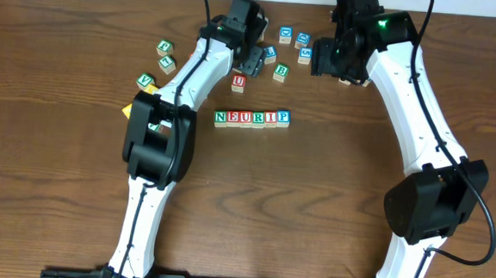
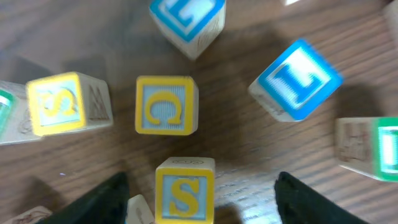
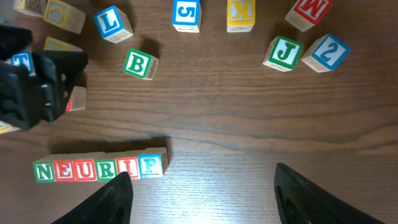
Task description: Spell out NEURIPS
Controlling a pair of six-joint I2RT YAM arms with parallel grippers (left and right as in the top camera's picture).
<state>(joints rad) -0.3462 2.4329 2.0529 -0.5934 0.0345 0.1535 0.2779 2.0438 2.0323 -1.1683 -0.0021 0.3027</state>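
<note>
As letters face up, NEURIP row (image 1: 252,118), long axis left-right, N leftmost

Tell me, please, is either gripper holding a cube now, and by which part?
Nothing is held. The left gripper stands open around the yellow S cube without touching its sides. The right gripper is open and empty.

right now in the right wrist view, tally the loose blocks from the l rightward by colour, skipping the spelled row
blue: 3 (L, 5, 2)
green: 2 (B, J)
yellow: 1 (K)
red: 1 (M)
total: 7
</note>
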